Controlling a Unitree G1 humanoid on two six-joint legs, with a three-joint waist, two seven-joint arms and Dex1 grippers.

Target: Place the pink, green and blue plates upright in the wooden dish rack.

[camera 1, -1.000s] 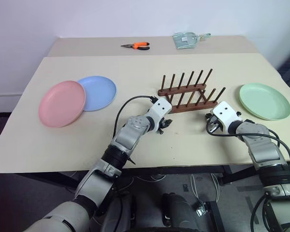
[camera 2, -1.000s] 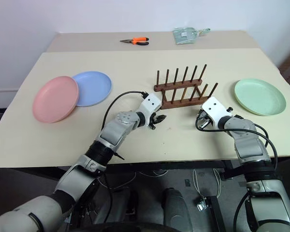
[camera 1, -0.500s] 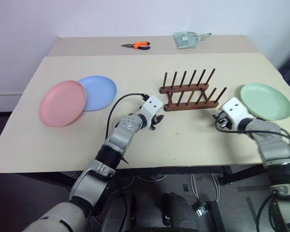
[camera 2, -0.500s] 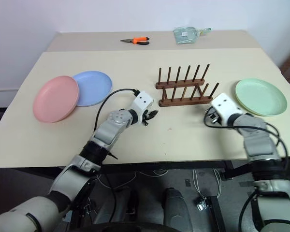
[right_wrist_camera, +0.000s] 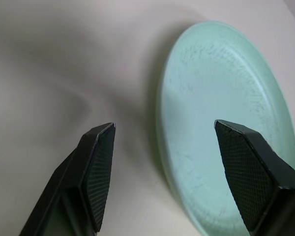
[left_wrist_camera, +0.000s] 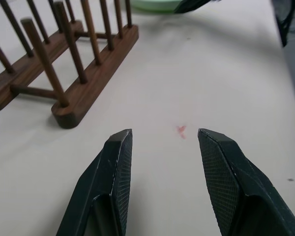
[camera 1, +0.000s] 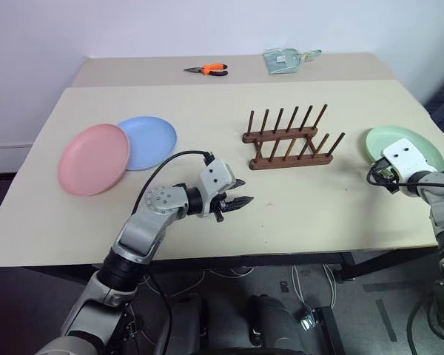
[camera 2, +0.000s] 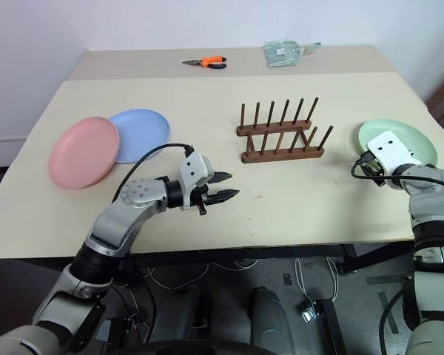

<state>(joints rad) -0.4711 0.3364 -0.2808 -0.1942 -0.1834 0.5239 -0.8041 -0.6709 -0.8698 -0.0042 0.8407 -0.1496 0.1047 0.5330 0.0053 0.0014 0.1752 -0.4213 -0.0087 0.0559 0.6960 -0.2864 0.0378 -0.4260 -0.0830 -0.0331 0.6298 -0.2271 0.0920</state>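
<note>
Green plate point(right_wrist_camera: 221, 128) lies flat at the desk's point(camera 1: 303, 200) right edge; the right tool point(right_wrist_camera: 164, 172), fingers apart, straddles its rim to grab it. Left tool point(left_wrist_camera: 164, 162) waits open, mid-frame.

The left arm reaches forward, its wrist turned toward the right, and the left gripper point(camera 1: 240, 201) points sideways with its two black fingers spread apart and holding nothing. The right arm stretches out to the far right; the right gripper point(right_wrist_camera: 162, 172) gapes wide, empty.
</note>
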